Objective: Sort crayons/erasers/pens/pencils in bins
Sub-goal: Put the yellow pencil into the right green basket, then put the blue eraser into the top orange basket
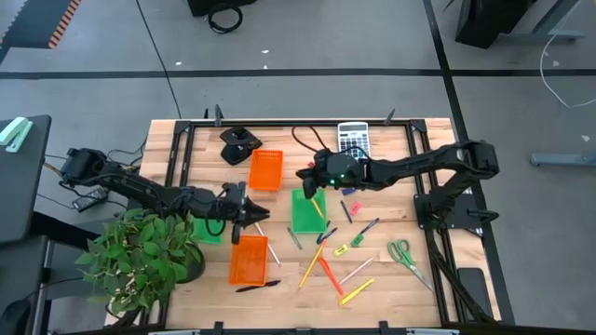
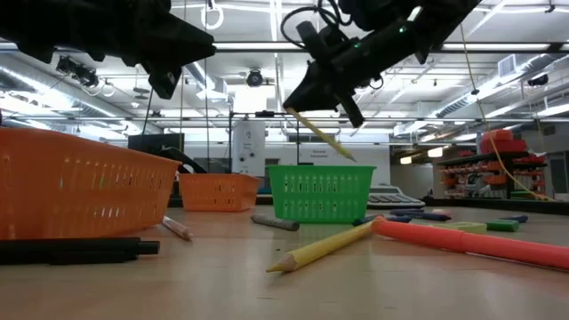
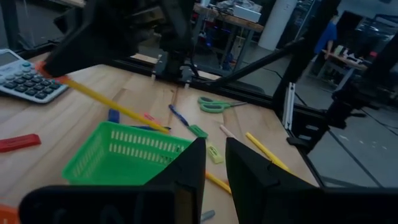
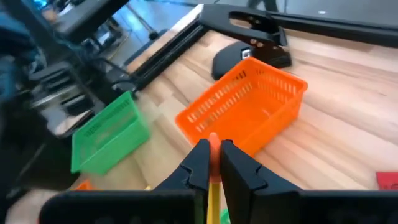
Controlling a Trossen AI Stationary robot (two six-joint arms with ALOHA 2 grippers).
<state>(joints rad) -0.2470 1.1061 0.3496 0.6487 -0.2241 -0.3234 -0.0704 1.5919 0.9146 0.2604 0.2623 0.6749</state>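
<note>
Yellow pencil hung slanted in the air at centre frame of the low view, its lower end above the green bin, not touching it. Right gripper pinched the pencil's upper end, fingers nearly together on the thin shaft; in the right wrist view the yellow stick showed between the two dark fingers. From above, the pencil lay diagonally over the green bin at mid-frame.

Left gripper hovered left of that green bin, above the top edge of the near orange bin. Its fingers stood slightly apart with a narrow gap and nothing between them.

A second orange bin sat just above and left of centre; a second green bin was partly hidden under the left arm.

Loose on the wood to the right and below the central green bin: more pencils, a red pen, a dark pen at bottom centre, small erasers.

Green-handled scissors lay lower right. Calculator sat at the table's top edge. Potted plant filled the lower left.
</note>
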